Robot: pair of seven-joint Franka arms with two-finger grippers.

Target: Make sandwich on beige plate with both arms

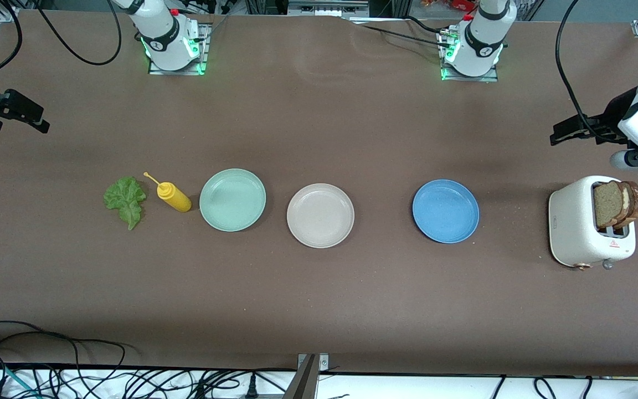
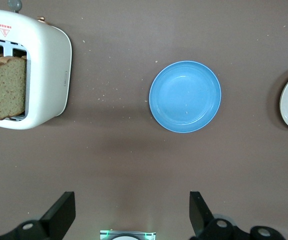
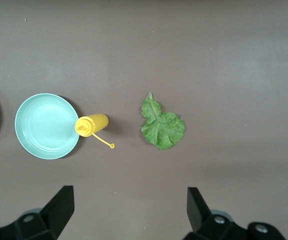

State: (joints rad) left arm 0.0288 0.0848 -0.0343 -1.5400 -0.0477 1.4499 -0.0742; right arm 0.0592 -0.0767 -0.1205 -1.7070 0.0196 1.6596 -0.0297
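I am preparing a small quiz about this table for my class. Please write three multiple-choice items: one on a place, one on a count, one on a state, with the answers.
1. Where does the beige plate lie?
A. between the mint plate and the blue plate
B. beside the toaster
C. on the lettuce

2. How many bread slices stand in the toaster?
A. none
B. two
C. four

3. How are the jaws of the left gripper and the right gripper?
A. both open, holding nothing
B. left shut on bread
C. right shut on the yellow bottle

Answers:
1 A, the beige plate is the middle one in the row of three.
2 B, two brown slices stick out of the slots.
3 A, each wrist view shows its jaws spread wide over bare table.
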